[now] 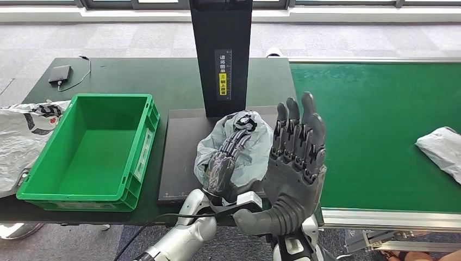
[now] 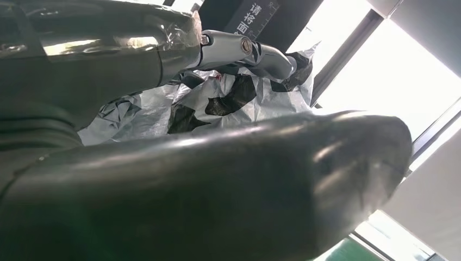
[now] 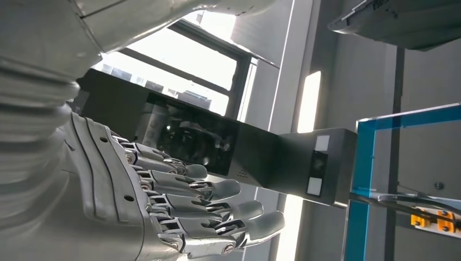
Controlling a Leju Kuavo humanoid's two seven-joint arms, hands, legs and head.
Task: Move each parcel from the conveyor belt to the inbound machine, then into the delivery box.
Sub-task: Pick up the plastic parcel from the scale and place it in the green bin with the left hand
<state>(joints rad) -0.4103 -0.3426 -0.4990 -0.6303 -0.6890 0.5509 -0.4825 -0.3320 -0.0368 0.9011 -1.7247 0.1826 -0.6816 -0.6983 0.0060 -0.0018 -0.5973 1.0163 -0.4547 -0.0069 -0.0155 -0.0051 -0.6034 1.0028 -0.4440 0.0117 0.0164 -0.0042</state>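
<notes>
Parcel (image 1: 255,142) in grey plastic sits over the dark inbound machine plate (image 1: 179,157), held from the near side by the left hand (image 1: 225,157), whose fingers lie up across its crumpled face. Just to its right, the right hand (image 1: 296,152) stands upright with fingers straight and together, holding nothing; whether its palm touches the bag I cannot tell. Left of the plate rests the green delivery box (image 1: 138,157). Farther right, a second parcel (image 1: 441,149) lies on the green conveyor belt (image 1: 369,125). Behind rises the black scanner post (image 1: 221,49).
</notes>
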